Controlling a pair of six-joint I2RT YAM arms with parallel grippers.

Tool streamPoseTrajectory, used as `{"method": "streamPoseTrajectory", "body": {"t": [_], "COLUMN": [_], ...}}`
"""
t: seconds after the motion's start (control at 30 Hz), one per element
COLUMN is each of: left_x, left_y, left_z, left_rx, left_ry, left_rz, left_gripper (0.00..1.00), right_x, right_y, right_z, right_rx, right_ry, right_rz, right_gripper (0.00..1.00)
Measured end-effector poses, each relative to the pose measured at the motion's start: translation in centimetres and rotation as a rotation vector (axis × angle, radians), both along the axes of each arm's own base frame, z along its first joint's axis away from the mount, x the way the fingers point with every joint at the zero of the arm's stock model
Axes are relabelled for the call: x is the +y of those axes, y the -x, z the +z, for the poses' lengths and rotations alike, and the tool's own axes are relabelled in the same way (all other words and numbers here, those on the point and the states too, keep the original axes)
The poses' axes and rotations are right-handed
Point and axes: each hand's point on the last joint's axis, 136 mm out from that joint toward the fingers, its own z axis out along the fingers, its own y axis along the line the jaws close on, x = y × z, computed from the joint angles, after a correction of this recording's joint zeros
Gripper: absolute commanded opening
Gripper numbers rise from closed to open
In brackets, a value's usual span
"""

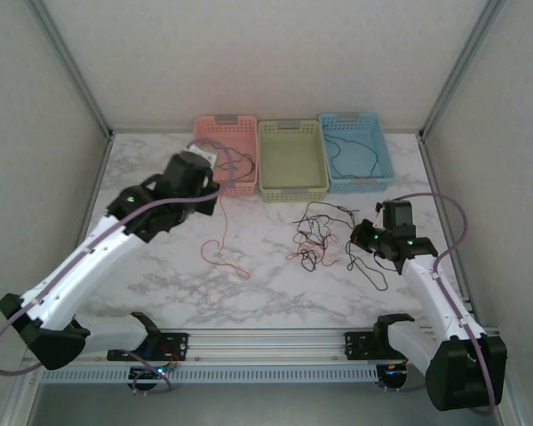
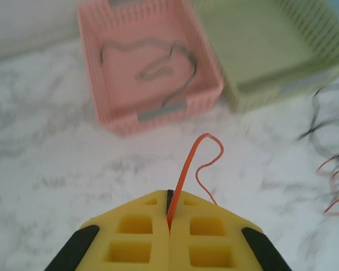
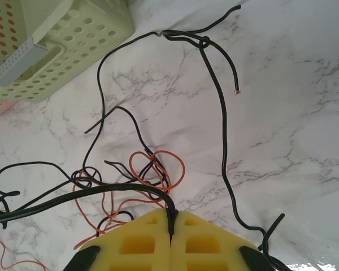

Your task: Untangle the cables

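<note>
Marble-patterned tabletop (image 1: 266, 293) carries three plastic baskets in a row at its far edge. The green basket (image 1: 291, 161) in the middle serves as the mark for everything else.

Left of the green basket and a little nearer the arms, the left gripper (image 2: 169, 213) has its yellow pads pressed together on a red-orange cable (image 2: 185, 168). The thin wire leaves the seam between the pads, curls into a loop and trails down to the marble at the green basket's near left.

Just beside the green basket's left wall stands the pink basket (image 1: 226, 151), with a dark cable (image 2: 158, 66) lying in loose bends on its floor.

In front of the green basket, slightly to the right, a tangle of black and red-orange cables (image 1: 313, 235) lies on the marble.

The right gripper (image 3: 170, 224) sits at the tangle's right edge, to the near right of the green basket. Its pads are clamped tight on a black cable (image 3: 101, 193) that runs leftward from them into the knotted mass. A second black strand (image 3: 223, 141) snakes past on the right, away from the green basket's corner.

Just beside the green basket's right wall is the blue basket (image 1: 355, 133), with a looped black wire (image 1: 351, 158) inside it.
</note>
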Motion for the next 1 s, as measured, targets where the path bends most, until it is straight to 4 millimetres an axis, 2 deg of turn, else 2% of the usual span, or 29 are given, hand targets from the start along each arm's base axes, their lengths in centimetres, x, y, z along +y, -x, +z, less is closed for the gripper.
{"method": "streamPoseTrajectory", "body": {"t": [0.13,0.27,0.33,0.43,0.53,0.6,0.7,0.8,0.87,1.0], "left_x": [1.8,1.7,1.7,2.2,2.5,2.5,2.6,2.6,2.6,2.6], "left_y": [0.0,-0.1,0.6,2.1,2.8,2.8,3.0,3.2,3.2,3.2], "left_z": [-7.1,-13.6,-17.1,-20.8,-22.0,-22.2,-22.5,-22.9,-22.9,-22.8], "left_rx": [0.143,0.278,0.356,0.446,0.474,0.469,0.47,0.477,0.476,0.473], "left_ry": [-0.021,-0.036,-0.052,-0.073,-0.07,-0.055,-0.039,-0.032,-0.028,-0.031], "left_rz": [0.111,0.187,0.215,0.248,0.271,0.283,0.298,0.31,0.315,0.315], "left_gripper": [0.0,0.0,0.0,0.0,0.0,0.15,0.2,0.41,0.51,0.59], "right_x": [0.0,0.1,0.0,0.0,0.0,0.0,0.0,0.0,0.1,0.1], "right_y": [0.0,0.0,0.0,0.1,0.1,0.1,0.1,0.1,0.1,0.1], "right_z": [0.0,0.0,-0.1,-0.2,-0.2,-0.2,-0.3,-0.3,-0.3,-0.3], "right_rx": [0.001,0.002,0.002,0.005,0.006,0.006,0.007,0.007,0.008,0.009], "right_ry": [-0.001,-0.002,-0.002,-0.002,-0.002,-0.002,-0.002,-0.002,-0.002,-0.002], "right_rz": [0.001,0.002,0.002,0.002,0.002,0.002,0.002,0.002,0.003,0.003], "right_gripper": [0.0,0.0,0.0,0.0,0.0,0.0,0.0,0.0,0.0,0.0]}}
